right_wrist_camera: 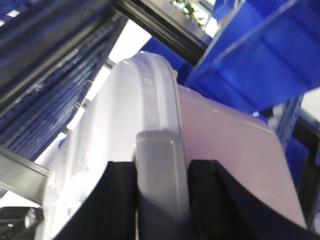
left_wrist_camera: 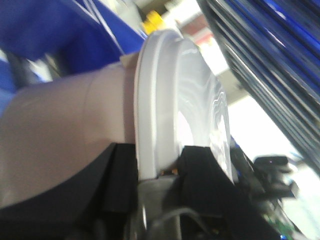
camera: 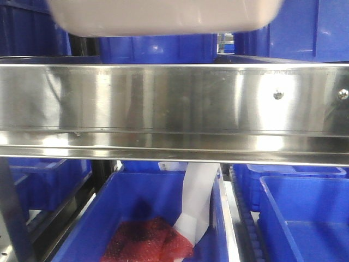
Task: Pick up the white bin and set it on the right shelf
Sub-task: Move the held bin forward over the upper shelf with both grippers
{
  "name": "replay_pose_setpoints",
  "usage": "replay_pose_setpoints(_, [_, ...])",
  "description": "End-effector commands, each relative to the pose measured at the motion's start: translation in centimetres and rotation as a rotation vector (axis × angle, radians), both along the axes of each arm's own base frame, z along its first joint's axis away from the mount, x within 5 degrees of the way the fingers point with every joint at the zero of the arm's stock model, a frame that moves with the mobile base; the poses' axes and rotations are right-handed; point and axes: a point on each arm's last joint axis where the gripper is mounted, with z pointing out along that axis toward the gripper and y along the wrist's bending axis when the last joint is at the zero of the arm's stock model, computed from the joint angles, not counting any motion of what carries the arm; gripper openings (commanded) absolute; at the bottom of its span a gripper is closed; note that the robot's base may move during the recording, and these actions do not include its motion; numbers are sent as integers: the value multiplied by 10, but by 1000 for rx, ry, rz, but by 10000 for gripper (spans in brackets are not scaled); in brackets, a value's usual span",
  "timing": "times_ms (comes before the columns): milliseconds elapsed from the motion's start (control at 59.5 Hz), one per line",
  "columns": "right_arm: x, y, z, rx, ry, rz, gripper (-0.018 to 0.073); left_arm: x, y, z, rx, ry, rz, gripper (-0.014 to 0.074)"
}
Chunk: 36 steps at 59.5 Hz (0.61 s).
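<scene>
The white bin (camera: pixel 163 16) hangs at the top of the front view, its pale pinkish underside just above the right shelf's shiny steel front rail (camera: pixel 174 103). In the left wrist view my left gripper (left_wrist_camera: pixel 157 167) is shut on the bin's white lid rim (left_wrist_camera: pixel 160 100), one black finger on the pinkish wall, the other on the lid. In the right wrist view my right gripper (right_wrist_camera: pixel 161 187) is shut on the bin's grey handle (right_wrist_camera: pixel 160 170), with the lid (right_wrist_camera: pixel 105 130) to its left and the pinkish wall (right_wrist_camera: pixel 225 145) to its right.
Blue open bins (camera: pixel 158 49) stand on the shelf behind the rail. Below it, a blue bin (camera: pixel 147 218) holds red mesh (camera: pixel 144 240) and white paper (camera: pixel 196 202); more blue bins (camera: pixel 305 213) flank it. Shelf slats (right_wrist_camera: pixel 45 80) pass close above the lid.
</scene>
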Motion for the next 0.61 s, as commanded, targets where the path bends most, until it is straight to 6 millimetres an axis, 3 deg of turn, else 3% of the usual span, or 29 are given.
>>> replay_pose_setpoints(0, [-12,29,29,120,-112,229,57,-17,-11,28,-9,-112,-56,-116])
replay_pose_setpoints(219, [10,34,14,119,-85,266,57,1,-10,7,33,-48,-57,-116])
replay_pose_setpoints(488, [21,36,-1,65,-80,273,65,16,-14,-16,58,21,-115,-97])
replay_pose_setpoints(588, [22,36,-4,39,-76,273,194,16,-14,-22,126,31,-122,-18])
